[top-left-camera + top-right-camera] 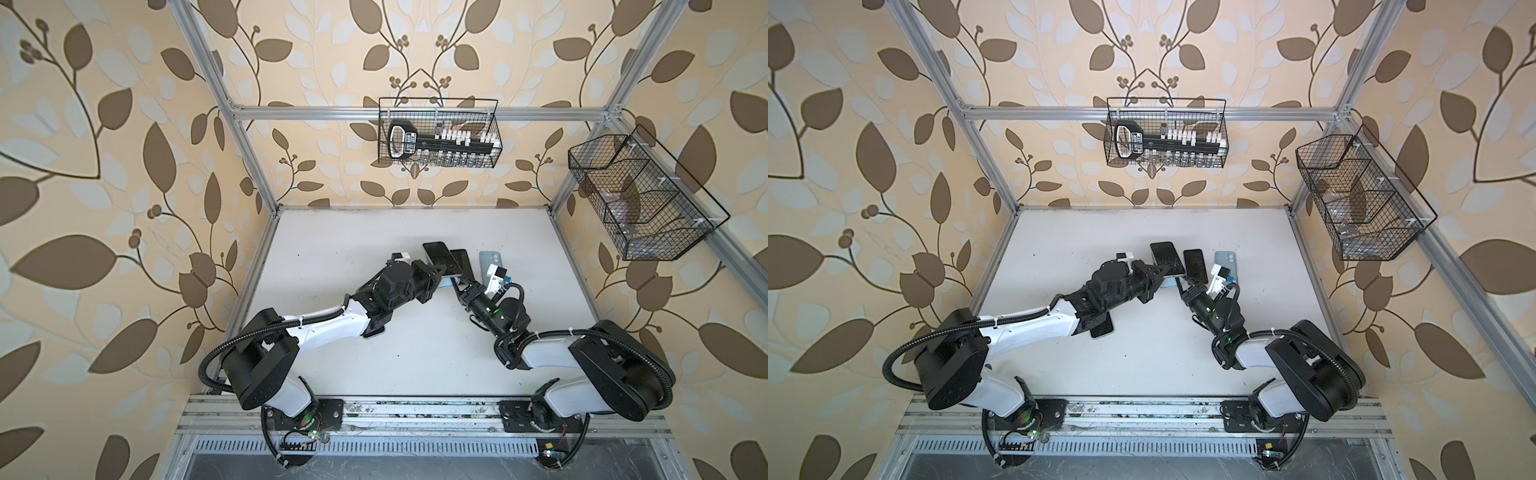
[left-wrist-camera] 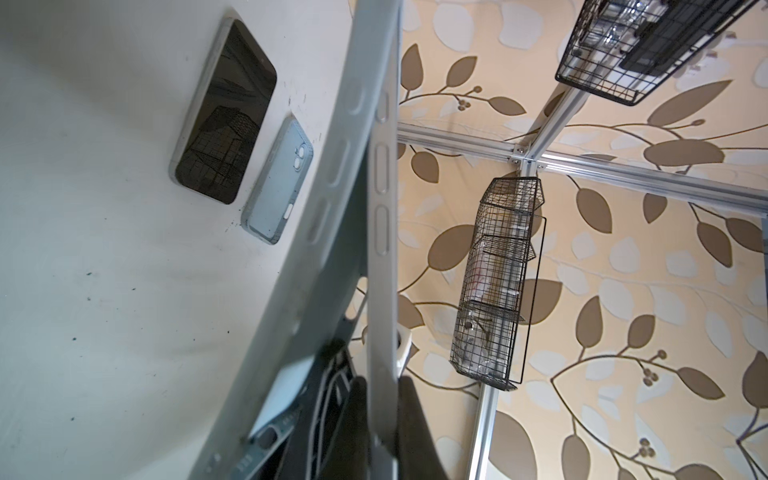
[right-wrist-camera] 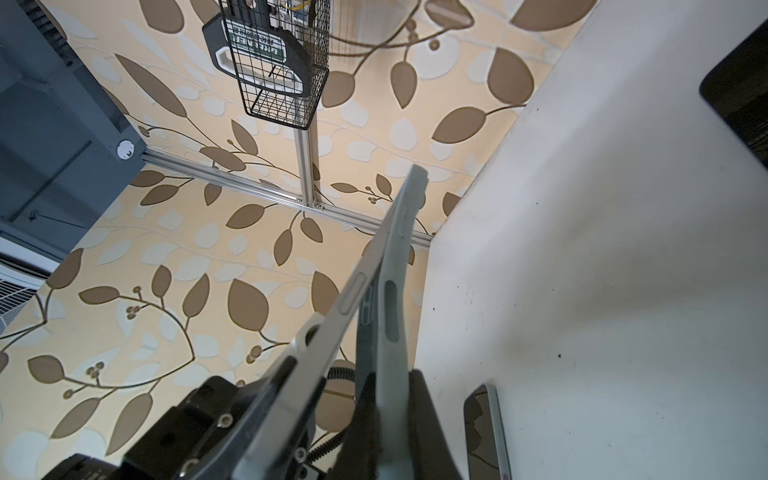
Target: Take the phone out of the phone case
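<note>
Raised in the left claw (image 2: 382,399), which is clamped on its rim, is the dark glass-fronted silver-edged phone (image 1: 439,258). Just beside it, the right claw (image 3: 392,399) pinches the half-peeled soft grey-blue rubber phone case (image 3: 392,291). We judge the phone stiff, slick and fragile, best held by its edges, while the case flexes.

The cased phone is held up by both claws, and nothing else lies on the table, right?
Partly. The left gripper and right gripper hold the cased phone up, but the left wrist view shows a dark phone and a blue case on the table.
</note>
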Action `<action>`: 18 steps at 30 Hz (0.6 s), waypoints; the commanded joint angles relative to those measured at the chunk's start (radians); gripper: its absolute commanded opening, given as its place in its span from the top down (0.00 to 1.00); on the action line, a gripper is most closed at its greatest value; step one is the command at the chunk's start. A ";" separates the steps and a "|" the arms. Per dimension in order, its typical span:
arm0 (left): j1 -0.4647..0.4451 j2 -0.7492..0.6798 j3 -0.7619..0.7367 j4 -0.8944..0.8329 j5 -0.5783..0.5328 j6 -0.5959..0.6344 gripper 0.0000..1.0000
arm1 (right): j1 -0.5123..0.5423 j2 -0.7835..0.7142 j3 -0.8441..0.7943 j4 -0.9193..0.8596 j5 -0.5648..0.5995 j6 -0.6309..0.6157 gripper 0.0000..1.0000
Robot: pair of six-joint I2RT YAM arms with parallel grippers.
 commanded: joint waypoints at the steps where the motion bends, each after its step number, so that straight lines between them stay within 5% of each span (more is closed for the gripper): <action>1: 0.005 -0.075 0.111 0.112 0.027 0.014 1.00 | -0.018 0.000 -0.012 -0.048 0.005 -0.052 0.99; 18: 0.007 -0.291 0.111 -0.045 -0.006 0.146 1.00 | -0.075 0.159 0.040 -0.048 -0.004 -0.083 0.99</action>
